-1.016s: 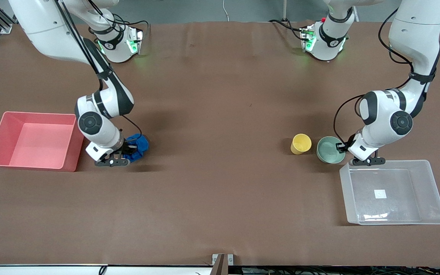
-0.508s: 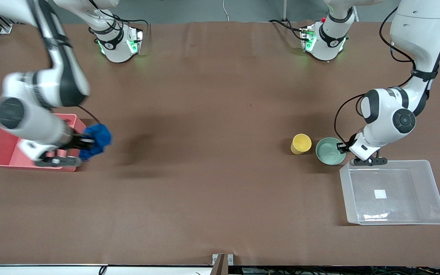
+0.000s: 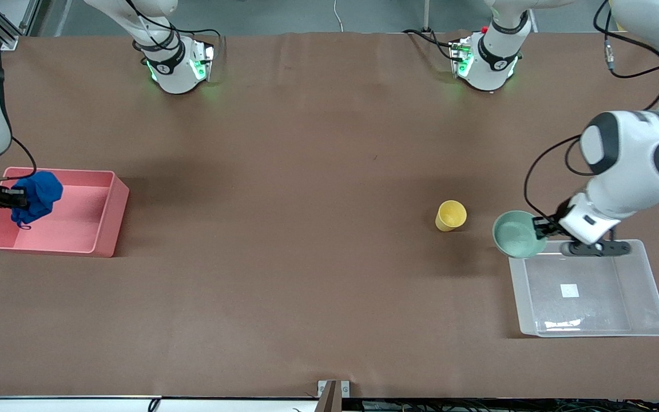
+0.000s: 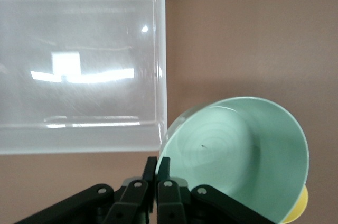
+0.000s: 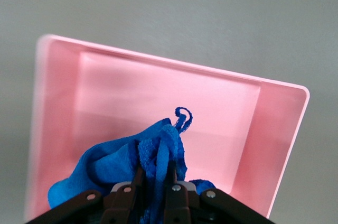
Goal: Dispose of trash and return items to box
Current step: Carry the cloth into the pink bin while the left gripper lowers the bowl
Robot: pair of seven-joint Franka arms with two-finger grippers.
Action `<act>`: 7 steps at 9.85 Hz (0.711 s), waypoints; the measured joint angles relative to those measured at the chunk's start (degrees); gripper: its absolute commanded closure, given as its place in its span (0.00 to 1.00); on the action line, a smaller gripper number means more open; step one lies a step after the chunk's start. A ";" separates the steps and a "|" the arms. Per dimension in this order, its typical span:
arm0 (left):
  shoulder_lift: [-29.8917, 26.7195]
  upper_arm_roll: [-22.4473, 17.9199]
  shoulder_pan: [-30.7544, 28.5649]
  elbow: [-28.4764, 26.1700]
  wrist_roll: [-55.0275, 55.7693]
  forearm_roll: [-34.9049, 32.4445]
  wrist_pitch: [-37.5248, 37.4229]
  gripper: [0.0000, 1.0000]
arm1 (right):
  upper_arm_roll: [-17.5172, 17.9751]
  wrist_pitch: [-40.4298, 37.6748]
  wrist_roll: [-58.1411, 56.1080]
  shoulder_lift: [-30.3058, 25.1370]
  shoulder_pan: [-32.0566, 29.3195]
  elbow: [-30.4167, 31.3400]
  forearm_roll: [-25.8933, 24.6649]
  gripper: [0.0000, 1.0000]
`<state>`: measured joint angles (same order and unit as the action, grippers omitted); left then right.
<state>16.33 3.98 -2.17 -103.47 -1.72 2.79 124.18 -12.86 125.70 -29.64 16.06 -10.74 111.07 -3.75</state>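
My right gripper (image 3: 14, 198) is shut on the blue wad (image 3: 36, 196) and holds it in the air over the pink bin (image 3: 103, 223). In the right wrist view the wad (image 5: 134, 163) hangs from the gripper (image 5: 156, 174) above the bin's floor (image 5: 158, 97). My left gripper (image 3: 541, 227) is shut on the rim of the mint-green bowl (image 3: 517, 234), lifted and tilted over the table beside the corner of the clear box (image 3: 644, 286). The left wrist view shows the gripper (image 4: 157, 167), the bowl (image 4: 243, 155) and the box (image 4: 79, 65). The yellow cup (image 3: 451, 216) stands on the table, beside the bowl toward the right arm's end.
The brown table (image 3: 306, 200) spreads wide between the pink bin and the yellow cup. The two arm bases (image 3: 178, 63) stand along the table's farthest edge. The clear box holds only its white label (image 3: 569, 290).
My right gripper has carried the blue wad from the bin's rim to over the bin's inside. My left gripper has lifted the bowl off the table and moved it toward the clear box.
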 measured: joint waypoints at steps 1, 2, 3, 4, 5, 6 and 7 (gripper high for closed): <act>2.42 -0.13 -0.60 5.06 -1.77 0.00 -2.45 1.00 | -0.10 4.94 -0.16 2.60 0.02 2.09 1.24 0.93; 6.09 -0.23 -1.35 10.52 -4.04 0.00 -4.61 1.00 | -0.04 10.15 -0.16 4.73 0.15 4.63 2.23 0.65; 10.33 -0.38 -2.35 15.96 -6.50 -0.01 -6.79 1.00 | -0.03 15.25 -0.16 6.40 0.14 7.07 2.55 0.47; 14.44 -0.44 -3.71 20.56 -9.24 -0.05 -8.11 1.00 | -0.06 18.85 -0.15 7.67 0.12 8.90 2.57 0.13; 18.08 -0.54 -5.04 24.16 -11.84 -0.07 -8.40 1.00 | -0.07 20.17 -0.14 8.27 0.11 9.81 2.58 0.00; 21.27 -1.21 -5.68 27.00 -13.36 -0.47 -8.45 1.00 | -0.07 20.26 -0.13 8.27 0.16 10.00 2.58 0.00; 23.89 -2.62 -5.75 28.94 -14.95 -0.86 -8.40 1.00 | -0.04 18.82 -0.08 7.67 0.33 9.66 2.60 0.00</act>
<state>40.22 1.36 -7.92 -74.53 -16.67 1.93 115.78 -12.91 144.53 -29.72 23.73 -10.41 120.73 -1.15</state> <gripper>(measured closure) 0.956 0.273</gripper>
